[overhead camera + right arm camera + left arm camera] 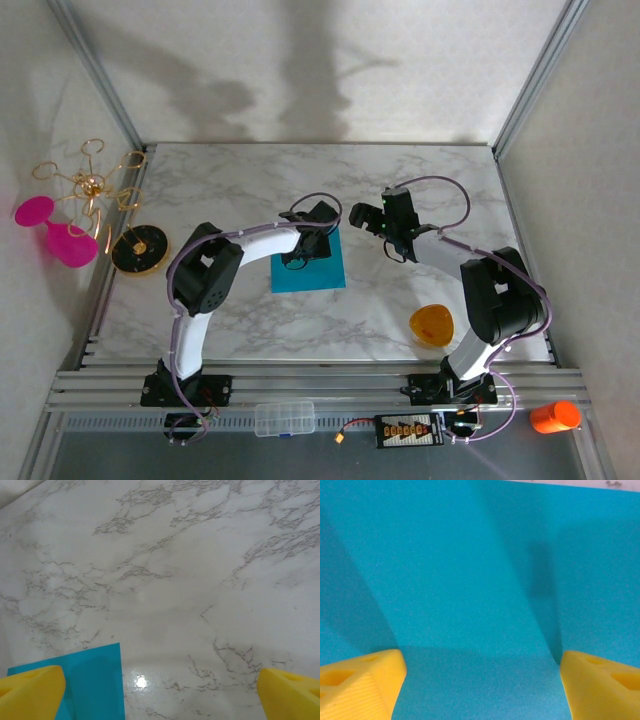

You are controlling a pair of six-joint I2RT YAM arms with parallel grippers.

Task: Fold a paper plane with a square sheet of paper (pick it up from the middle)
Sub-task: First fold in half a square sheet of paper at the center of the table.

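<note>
The square sheet of paper [312, 264] is plain teal and lies flat on the marble table [400, 180], near its middle. A paper plane is out of view. My left gripper [299, 256] is down over the sheet's middle. In the left wrist view its yellow fingers [362, 682] stand wide apart, open [482, 677], with the teal paper [470, 580] spanning the gap between them. My right gripper [385, 230] hovers to the right of the sheet, open [160, 692] over bare marble. One corner of the sheet [92, 680] lies beside its left finger [30, 690].
A small orange bowl [432, 325] sits at the front right of the table. A black and yellow disc [140, 250] and a pink and gold wire ornament [70, 215] are at the left edge. A clear box [284, 418] and an orange cup [555, 416] lie by the front rail.
</note>
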